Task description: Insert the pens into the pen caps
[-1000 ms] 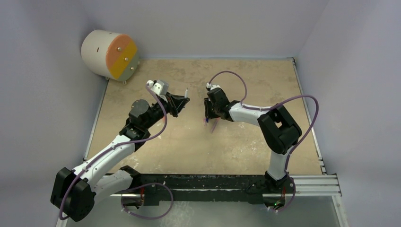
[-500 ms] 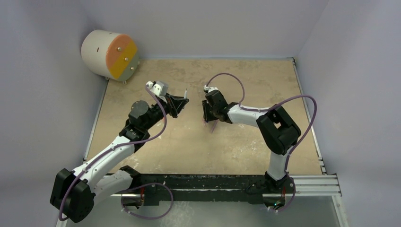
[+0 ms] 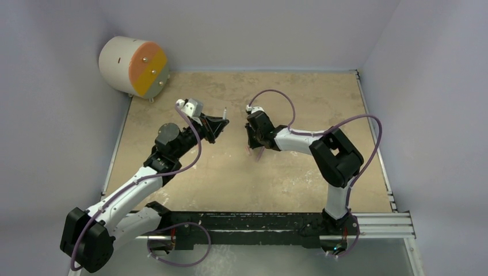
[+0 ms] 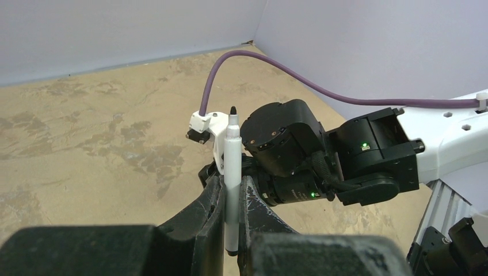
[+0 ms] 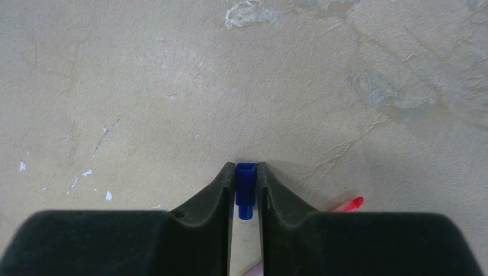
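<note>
- Right gripper (image 3: 252,145) has slid slightly toward 9 o'clock over the table (image 3: 311,103) since the earlier top view. Left gripper (image 3: 221,122) is much as it was.
- Top view: left gripper pinches the white pen (image 3: 226,113), raised off the table at 9 o'clock of the right gripper, near it but apart.
- Left wrist view: pen stands upright between the pressed-in jaws, dark tip uppermost and free.
- Right wrist view: jaws closed against both sides of the dark blue cap (image 5: 246,190), low over the table. The tip of the orange-red pen (image 5: 352,202) lies at 4 o'clock of the cap.
- Judged step: securing the cap. Next move: lift it, turn its open end toward the pen tip, and align the two axes before pushing.
</note>
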